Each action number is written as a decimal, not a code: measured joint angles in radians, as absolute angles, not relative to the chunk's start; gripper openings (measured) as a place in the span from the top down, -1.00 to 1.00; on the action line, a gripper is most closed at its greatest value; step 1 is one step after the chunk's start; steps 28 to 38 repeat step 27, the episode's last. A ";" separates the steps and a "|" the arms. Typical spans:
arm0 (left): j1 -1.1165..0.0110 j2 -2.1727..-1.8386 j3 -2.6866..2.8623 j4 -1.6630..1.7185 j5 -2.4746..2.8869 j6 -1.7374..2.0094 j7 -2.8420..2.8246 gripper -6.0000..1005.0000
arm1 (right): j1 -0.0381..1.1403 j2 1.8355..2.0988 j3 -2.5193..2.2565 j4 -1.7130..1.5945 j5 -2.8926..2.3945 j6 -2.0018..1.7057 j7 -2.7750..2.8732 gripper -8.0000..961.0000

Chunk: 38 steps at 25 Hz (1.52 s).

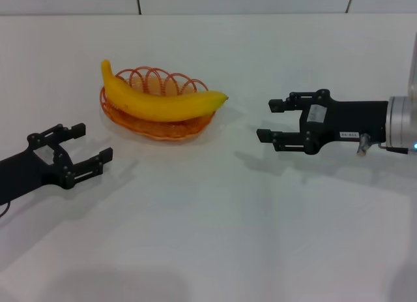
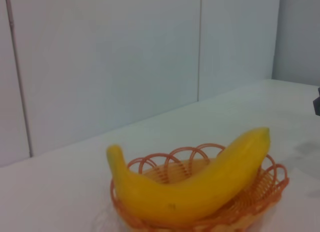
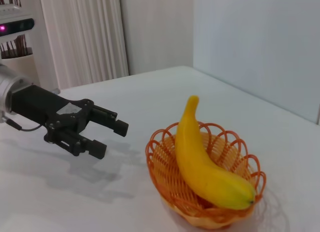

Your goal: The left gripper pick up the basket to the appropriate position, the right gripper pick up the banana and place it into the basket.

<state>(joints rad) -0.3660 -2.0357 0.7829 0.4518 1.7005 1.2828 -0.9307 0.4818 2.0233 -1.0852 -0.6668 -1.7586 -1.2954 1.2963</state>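
A plain indoor test room — likely a lab or demo space: a bare white table [image 1: 208, 237] against white panelled walls [image 2: 100, 56], with pale curtains [image 3: 82, 34] at the far side — no household furnishings.

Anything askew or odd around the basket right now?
Nothing spilled or damaged. The banana lies across the basket, both ends jutting past its rim, since it is longer than the basket. Both tools, left and right, sit open and clear.
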 joint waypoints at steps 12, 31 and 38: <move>-0.357 -2.034 0.782 0.449 1.682 1.283 -0.918 -0.56 | 0.479 2.024 -1.083 -0.666 -1.774 -1.309 1.295 -0.42; -0.362 -2.034 0.782 0.449 1.681 1.289 -0.922 -0.56 | 0.486 2.026 -1.084 -0.664 -1.775 -1.310 1.294 -0.42; -0.362 -2.034 0.782 0.449 1.681 1.289 -0.922 -0.56 | 0.486 2.026 -1.084 -0.664 -1.775 -1.310 1.294 -0.42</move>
